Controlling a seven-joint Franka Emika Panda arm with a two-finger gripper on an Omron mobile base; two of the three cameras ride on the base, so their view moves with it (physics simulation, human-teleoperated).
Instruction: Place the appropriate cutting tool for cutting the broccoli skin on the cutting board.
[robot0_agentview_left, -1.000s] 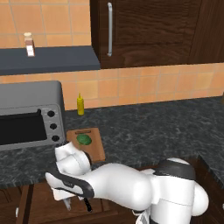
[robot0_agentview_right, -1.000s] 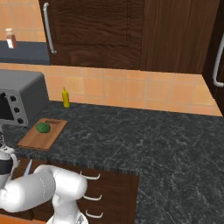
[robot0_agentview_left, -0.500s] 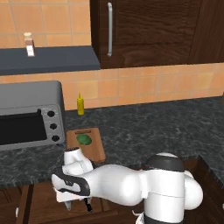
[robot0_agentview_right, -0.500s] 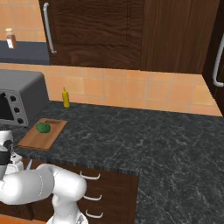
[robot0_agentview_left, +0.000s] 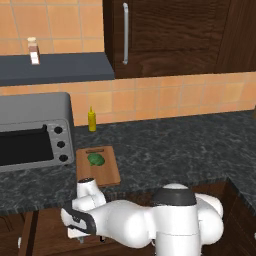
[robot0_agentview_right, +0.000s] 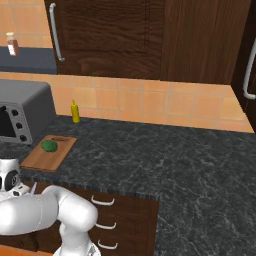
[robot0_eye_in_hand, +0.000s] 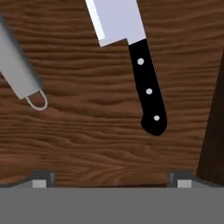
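In the drawer: knife (robot0_eye_in_hand: 147, 89) lies ungrasped | tool (robot0_eye_in_hand: 111, 180) spread wide above it, nothing held | cutting board (robot0_agentview_left: 98, 167) carries only broccoli (robot0_agentview_left: 95, 159); pick and placement remain.

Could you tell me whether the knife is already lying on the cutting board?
No, the cutting board carries just the broccoli, while the knife lies on a dark wooden surface.

Bare wood between knife (robot0_eye_in_hand: 139, 57) handle and grey peeler handle (robot0_eye_in_hand: 19, 65); dark wall (robot0_eye_in_hand: 213, 131) close at right of knife.
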